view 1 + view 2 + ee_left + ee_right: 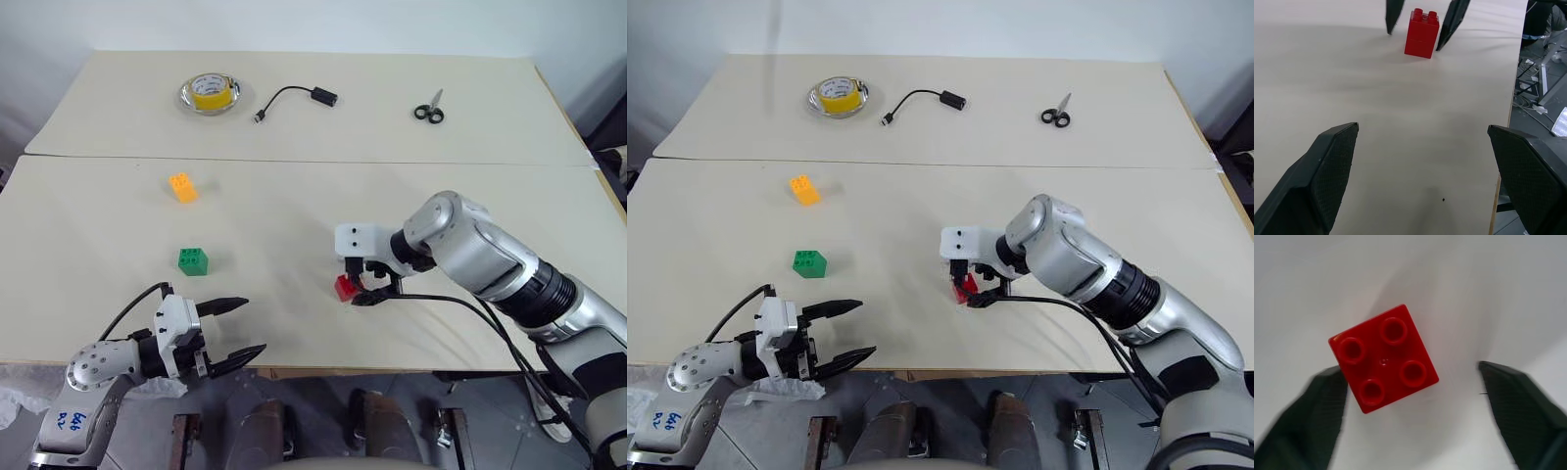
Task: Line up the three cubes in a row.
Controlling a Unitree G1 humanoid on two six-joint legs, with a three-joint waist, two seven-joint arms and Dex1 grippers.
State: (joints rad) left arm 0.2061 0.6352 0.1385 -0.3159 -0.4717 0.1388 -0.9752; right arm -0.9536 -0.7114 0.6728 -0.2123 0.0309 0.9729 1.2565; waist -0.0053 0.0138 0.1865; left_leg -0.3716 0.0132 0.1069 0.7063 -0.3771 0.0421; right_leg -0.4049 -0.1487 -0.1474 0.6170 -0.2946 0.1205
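In the left eye view, the right end effector [367, 284] points down over the red cube [345, 288], which stands on the beige worktop [294, 211]. The green cube [193, 260] lies well apart from it, toward the left end effector [240, 328], and the orange-yellow cube [182, 187] is beyond the green one. The left end effector hovers at the near edge of the worktop with its fingers spread wide and nothing between them. Far behind both end effectors are a yellow tape roll in a metal dish [210, 93], a black cable adapter [323, 96] and scissors [429, 110].

In the left wrist view, the red cube [1421, 33] stands upright ahead of the left end effector, between the two black fingertips [1393, 14] of the right end effector, with small gaps on both sides.

In the right wrist view, the red cube [1383, 358] is seen from above with four studs. The fingers [1317, 416] are open; one finger is just beside the cube, the other stands apart.
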